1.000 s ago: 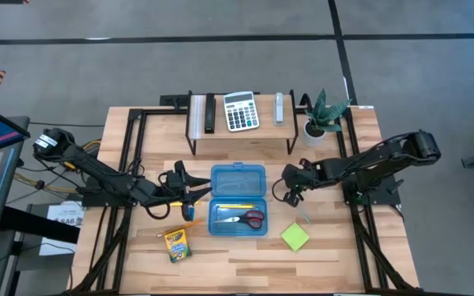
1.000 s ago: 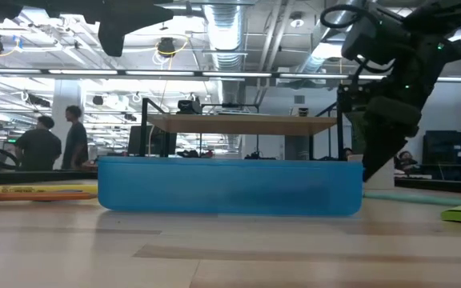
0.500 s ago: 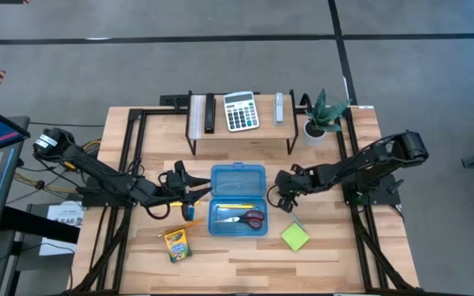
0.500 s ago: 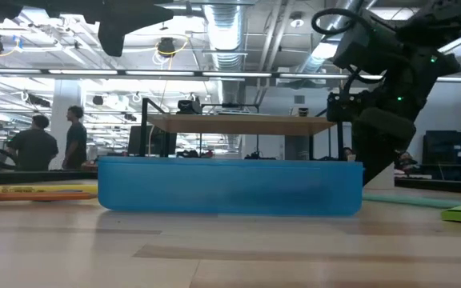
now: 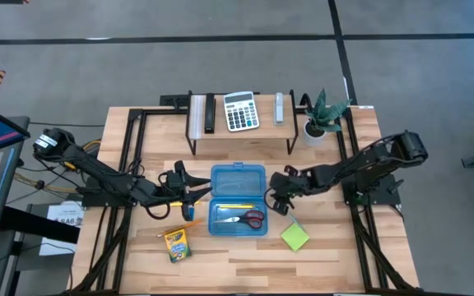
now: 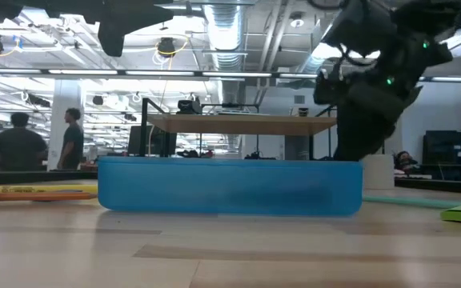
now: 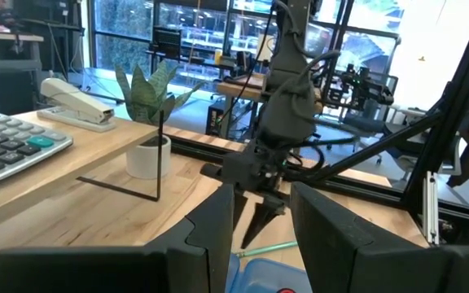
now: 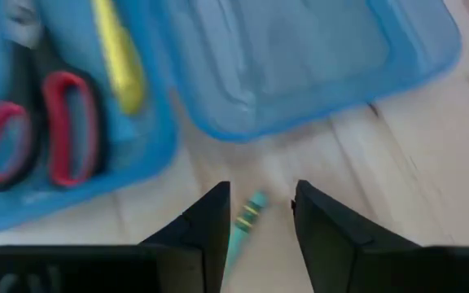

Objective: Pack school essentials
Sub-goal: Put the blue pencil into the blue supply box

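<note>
An open blue case (image 5: 238, 200) lies mid-table, its lid (image 5: 239, 179) flat on the far side. Red-handled scissors (image 5: 245, 219) and a yellow pencil (image 5: 235, 205) lie in its near half. My right gripper (image 5: 278, 204) hangs open, slanting down, just right of the case. Its fingers stand on either side of the thin green pen (image 8: 249, 213), which lies on the table; I see no touch. My left gripper (image 5: 191, 197) waits open and level at the case's left. The crayon box (image 5: 175, 244), a second pencil (image 5: 189, 224) and the lime sticky-note pad (image 5: 295, 237) lie on the table.
A low wooden shelf (image 5: 241, 131) at the far side carries a calculator (image 5: 239, 110), a stapler (image 5: 279, 107) and a black bar (image 5: 209, 113). A potted plant (image 5: 319, 119) stands to its right. Black frame rails run along both table sides. People (image 6: 18, 148) stand in the room beyond.
My right gripper has moved toward the table's left, a little closer to the case's right edge, and has tipped a little. My left arm has kept still.
</note>
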